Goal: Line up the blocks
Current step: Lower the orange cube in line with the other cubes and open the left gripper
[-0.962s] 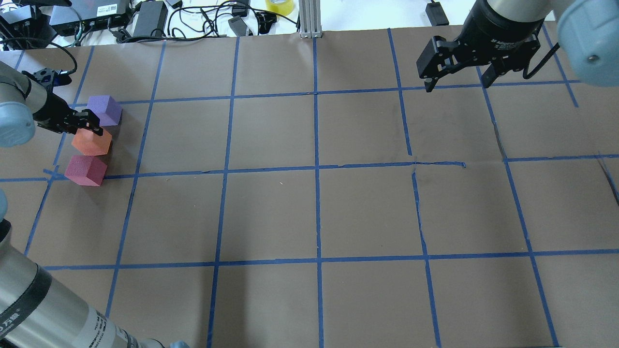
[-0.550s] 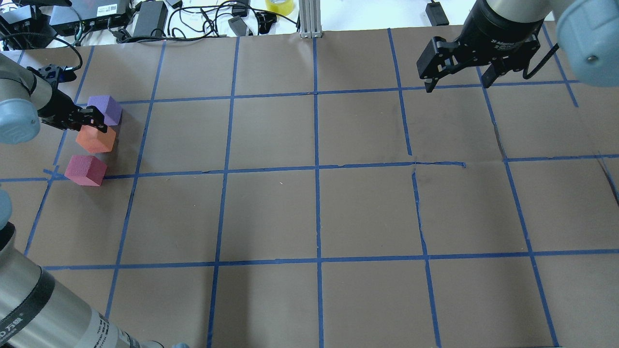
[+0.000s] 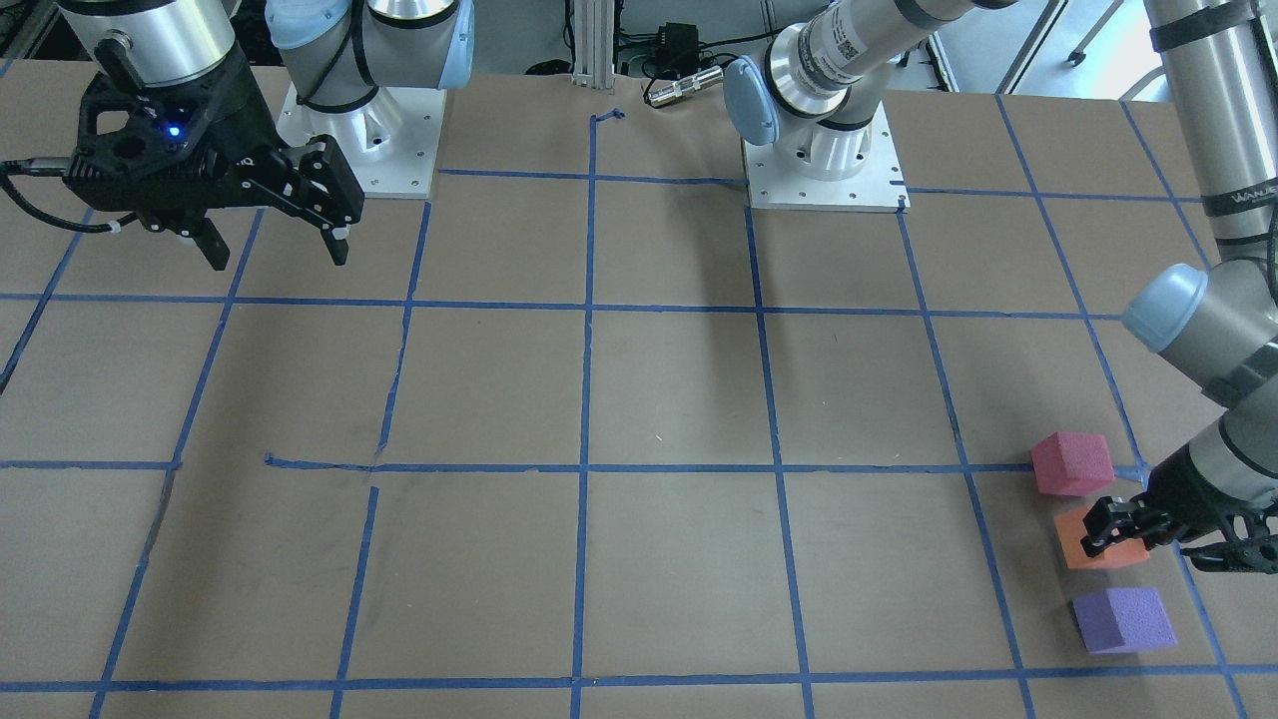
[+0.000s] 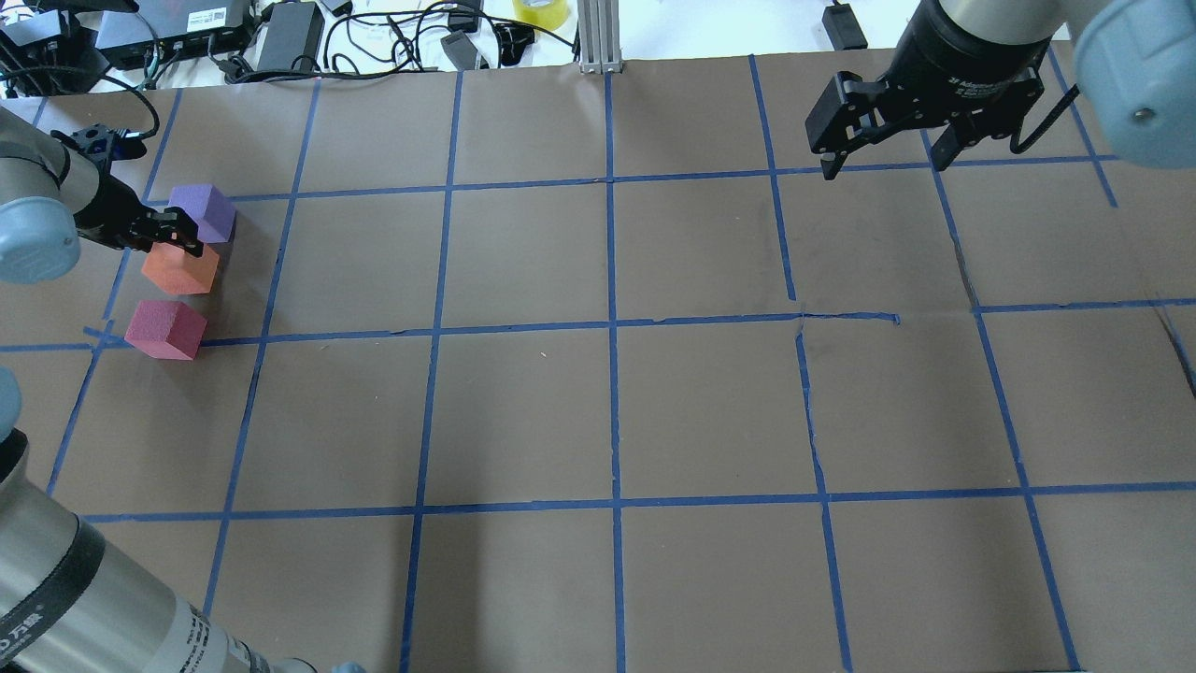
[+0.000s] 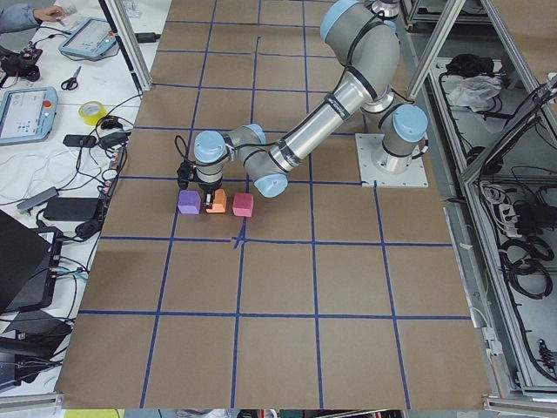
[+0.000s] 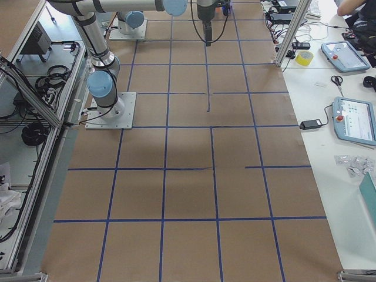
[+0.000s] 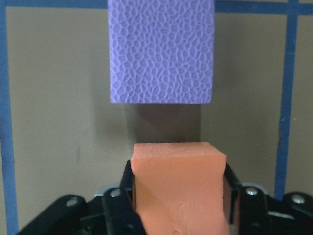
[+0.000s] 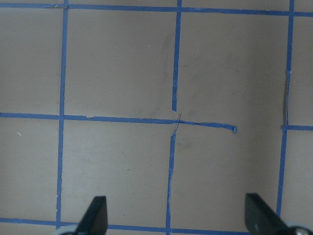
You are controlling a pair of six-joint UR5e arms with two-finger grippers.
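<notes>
Three foam blocks stand in a short row at the table's left edge: purple (image 4: pixel 207 210), orange (image 4: pixel 182 273) and pinkish-red (image 4: pixel 166 329). In the front-facing view they are purple (image 3: pixel 1123 619), orange (image 3: pixel 1108 557) and pinkish-red (image 3: pixel 1071 463). My left gripper (image 4: pixel 179 238) is shut on the orange block (image 7: pixel 178 186), low at the table. I cannot tell if the block touches the paper. The purple block (image 7: pixel 161 51) lies just ahead of it with a small gap. My right gripper (image 4: pixel 883 166) is open and empty above the far right of the table.
Brown paper with a blue tape grid (image 4: pixel 612 322) covers the table. Cables and power bricks (image 4: pixel 290 33) lie beyond the far edge. The arm bases (image 3: pixel 824 165) sit at the robot's side. My left arm's lower link (image 4: pixel 84 598) crosses the near left corner.
My left gripper has shifted slightly toward the far side with the orange block, opening a small gap to the pinkish-red block. The right arm has not moved.
</notes>
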